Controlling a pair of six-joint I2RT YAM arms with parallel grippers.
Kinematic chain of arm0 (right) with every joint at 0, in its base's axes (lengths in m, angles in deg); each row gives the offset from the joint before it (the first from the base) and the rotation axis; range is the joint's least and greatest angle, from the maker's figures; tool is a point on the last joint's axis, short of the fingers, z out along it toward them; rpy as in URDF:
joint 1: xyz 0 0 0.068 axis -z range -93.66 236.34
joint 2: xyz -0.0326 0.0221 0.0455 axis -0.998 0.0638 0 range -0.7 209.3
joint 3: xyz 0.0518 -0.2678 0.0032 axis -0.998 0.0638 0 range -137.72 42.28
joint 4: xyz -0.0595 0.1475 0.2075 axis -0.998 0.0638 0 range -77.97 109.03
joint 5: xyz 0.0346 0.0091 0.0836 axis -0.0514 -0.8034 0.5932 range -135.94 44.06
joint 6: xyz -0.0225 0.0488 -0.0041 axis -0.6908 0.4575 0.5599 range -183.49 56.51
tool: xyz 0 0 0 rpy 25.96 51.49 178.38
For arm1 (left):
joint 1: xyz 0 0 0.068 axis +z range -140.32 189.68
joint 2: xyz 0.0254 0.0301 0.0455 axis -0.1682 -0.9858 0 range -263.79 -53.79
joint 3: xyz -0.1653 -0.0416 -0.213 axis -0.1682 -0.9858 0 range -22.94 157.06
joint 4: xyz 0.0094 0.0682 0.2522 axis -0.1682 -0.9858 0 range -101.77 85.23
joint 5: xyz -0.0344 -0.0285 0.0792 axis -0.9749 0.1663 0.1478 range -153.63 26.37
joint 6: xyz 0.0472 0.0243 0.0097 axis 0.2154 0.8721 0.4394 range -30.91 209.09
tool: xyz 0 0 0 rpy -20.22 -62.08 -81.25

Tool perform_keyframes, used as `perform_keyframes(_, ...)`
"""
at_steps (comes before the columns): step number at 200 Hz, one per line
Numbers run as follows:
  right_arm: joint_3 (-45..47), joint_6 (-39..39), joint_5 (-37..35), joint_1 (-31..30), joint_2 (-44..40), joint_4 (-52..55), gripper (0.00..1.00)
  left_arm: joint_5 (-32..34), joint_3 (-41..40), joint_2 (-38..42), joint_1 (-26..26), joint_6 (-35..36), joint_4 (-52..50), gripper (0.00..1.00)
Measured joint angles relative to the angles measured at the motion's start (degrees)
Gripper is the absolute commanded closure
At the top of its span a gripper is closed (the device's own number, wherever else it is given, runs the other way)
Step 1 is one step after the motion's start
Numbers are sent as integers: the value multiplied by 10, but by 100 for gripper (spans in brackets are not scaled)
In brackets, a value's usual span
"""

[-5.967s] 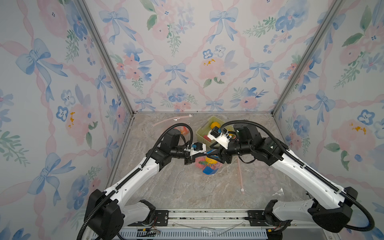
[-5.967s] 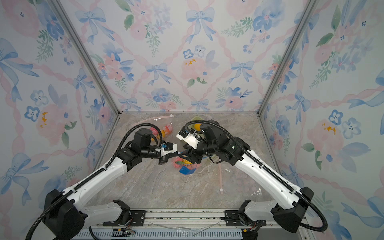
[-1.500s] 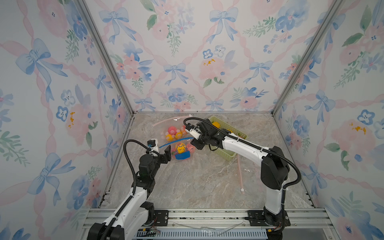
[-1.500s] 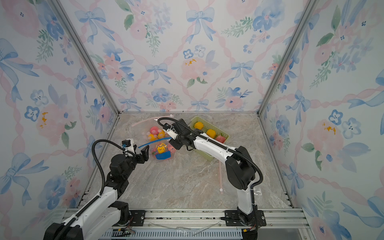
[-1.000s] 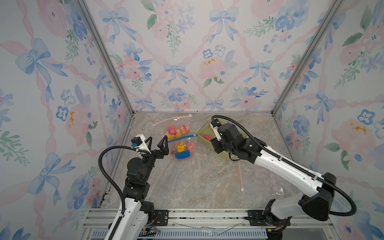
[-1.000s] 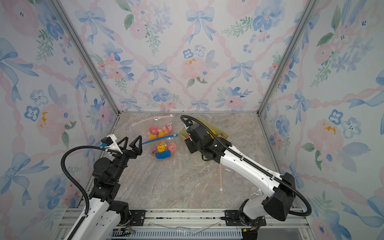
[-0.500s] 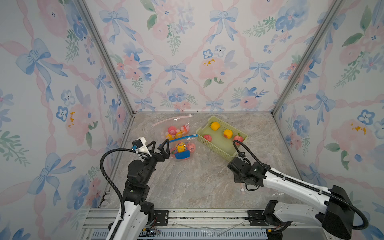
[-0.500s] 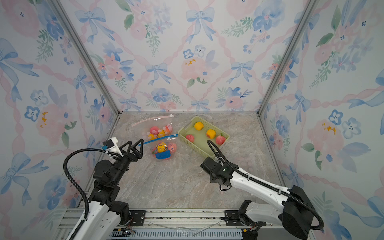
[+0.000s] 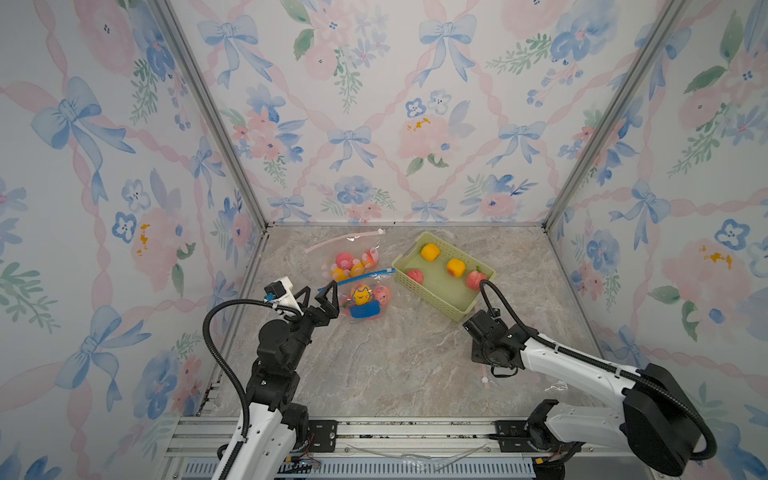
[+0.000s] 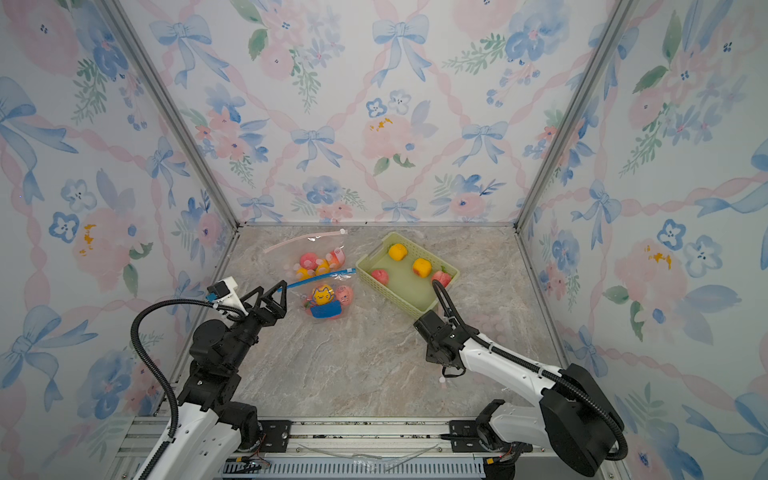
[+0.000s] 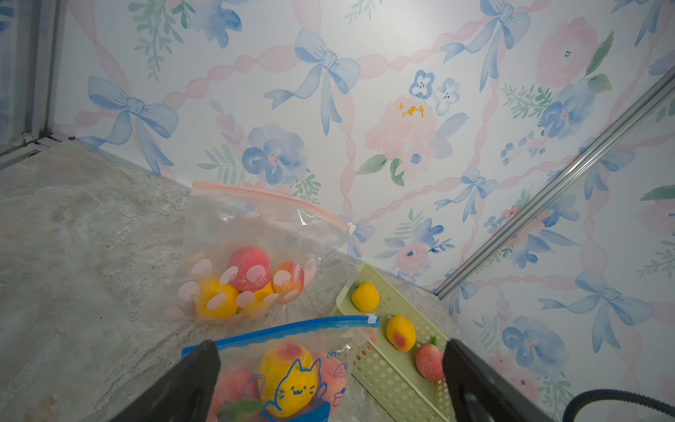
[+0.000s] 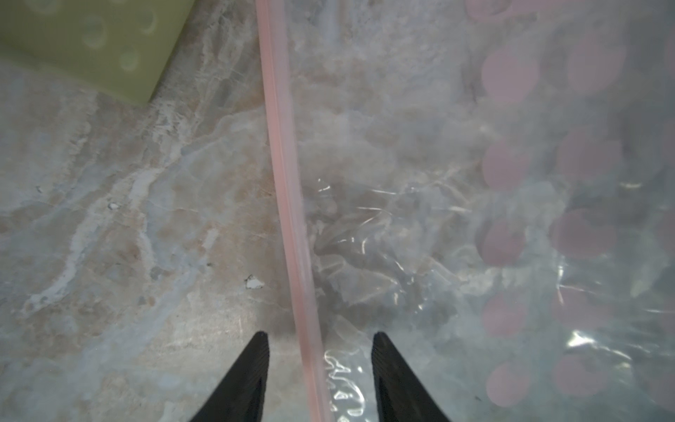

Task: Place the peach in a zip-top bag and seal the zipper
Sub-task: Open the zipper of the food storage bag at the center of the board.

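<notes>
Crinkled clear bag (image 12: 383,237), perforated green basket (image 9: 428,296), marbled tabletop (image 9: 395,365)

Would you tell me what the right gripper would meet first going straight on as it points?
Probably the pink zipper of the bag lying on the table; it lines up inside the open right gripper, though depth is unclear.

The tabletop (image 9: 386,365) lies bare in the middle; behind it a pink-zipper bag (image 9: 353,262), blue-zipper bag (image 9: 365,300) and basket (image 9: 428,297) block passage.
</notes>
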Motion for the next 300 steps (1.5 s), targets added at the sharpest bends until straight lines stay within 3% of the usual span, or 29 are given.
perform_keyframes(67,11,-23,46,42,49,-67,73,11,-8,2,-6,-8,-3,2)
perform_keyframes(98,45,-20,75,70,9,-101,86,15,-9,2,-8,-8,-5,2)
perform_keyframes(157,89,-29,124,121,-80,-108,100,15,-9,-13,-23,-7,-5,2)
perform_keyframes(210,81,-55,140,137,-163,-66,100,15,2,-28,-48,-8,-13,2)
perform_keyframes(223,64,-67,139,137,-192,-36,100,15,17,-42,-58,-16,-23,7)
perform_keyframes(276,-87,-123,142,138,-290,74,100,17,119,-128,-107,-85,-75,20)
perform_keyframes(300,-147,-139,157,128,-296,99,100,7,169,-172,-160,-95,-85,26)
